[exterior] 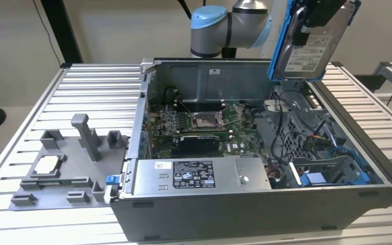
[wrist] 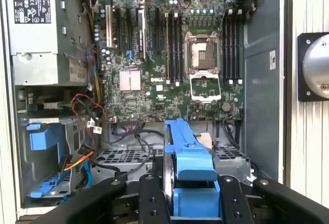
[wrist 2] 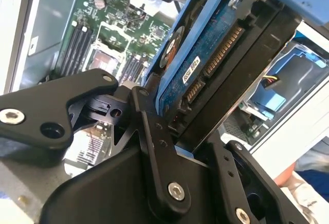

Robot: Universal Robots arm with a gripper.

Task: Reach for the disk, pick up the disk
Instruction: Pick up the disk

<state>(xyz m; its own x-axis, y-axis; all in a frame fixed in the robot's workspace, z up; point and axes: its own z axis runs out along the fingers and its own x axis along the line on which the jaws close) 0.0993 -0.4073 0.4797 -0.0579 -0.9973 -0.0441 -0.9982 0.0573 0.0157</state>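
At the left of the exterior view sits a grey fixture (exterior: 63,163) holding a small white chip (exterior: 48,165), on a slatted metal table (exterior: 94,84). In the middle is the open case (exterior: 250,204), with its board (exterior: 203,125) bare and a grey power box (exterior: 199,176) along the near edge. At the upper right I hang over the case's far corner with the disk (exterior: 312,43) lifted well clear of it, label side facing the camera, blue rails along its edges.

My gripper (wrist 2: 177,126) is closed on the disk (wrist 2: 205,70): in the second wrist view one finger (wrist 2: 154,131) lies flat on the circuit side, another presses the opposite face, and the disk stands on edge between them. In the first wrist view the blue rail (wrist: 187,152) rises out of my gripper (wrist: 187,203), and the board (wrist: 175,64) lies far below.

As I judge it, the risk is a slip. I hold smooth faces near one end, so the long, heavy part hangs beyond my pads; a jolt could let it pivot or slide out. It would drop onto the board or the loose cables (wrist: 85,116) by the blue bay (wrist: 46,152).

The room is plain: a pale wall behind, more slatted benching at the exterior view's far right.
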